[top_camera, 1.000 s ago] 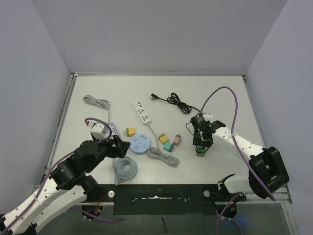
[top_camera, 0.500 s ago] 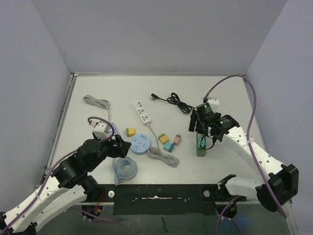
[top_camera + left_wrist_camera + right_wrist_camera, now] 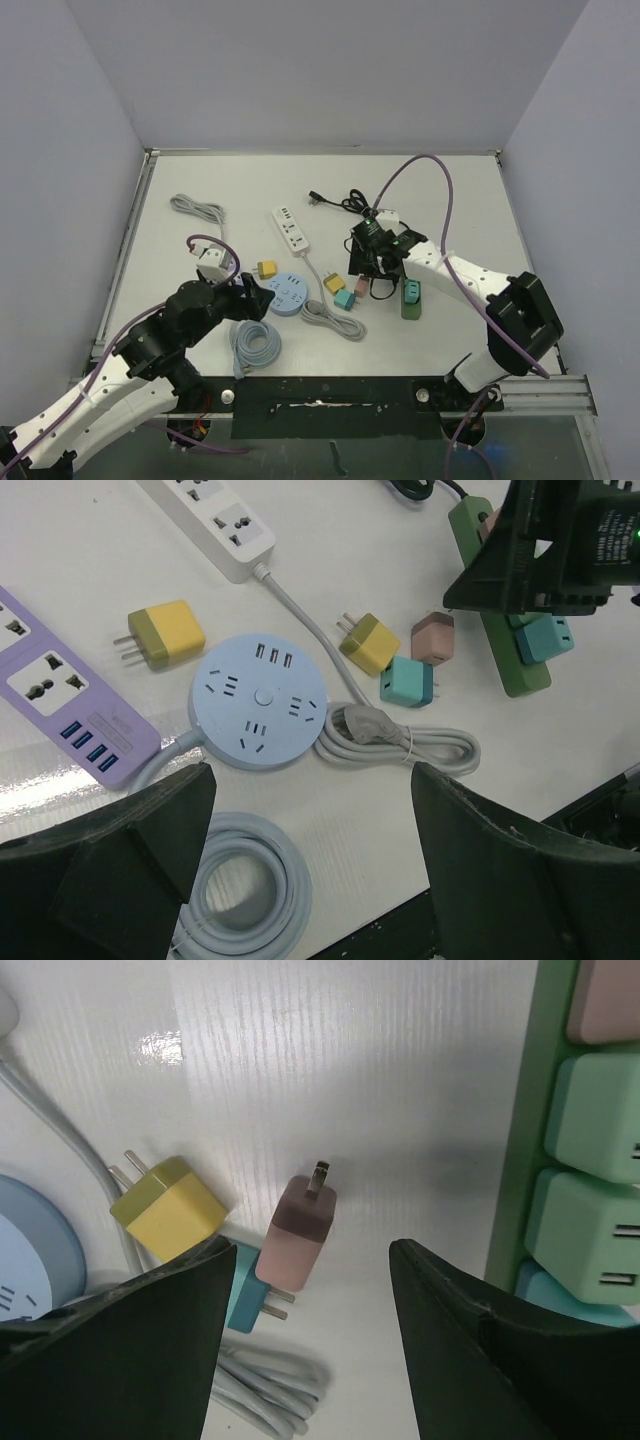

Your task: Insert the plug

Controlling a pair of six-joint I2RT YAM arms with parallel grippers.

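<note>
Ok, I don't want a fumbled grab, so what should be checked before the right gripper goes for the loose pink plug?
1. Right gripper jaws open: ok.
2. Pink plug in line between its fingers: ok.
3. Room beside it: not ok, loose teal plug crowds it.
4. Free socket on green strip: cannot tell.
5. Left gripper open, away: ok.

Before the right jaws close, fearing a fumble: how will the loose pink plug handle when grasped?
The loose pink plug looks small and blocky, so probably light and rigid. Its smooth faces may slip. Lying on a flat side, it likely won't roll.
</note>
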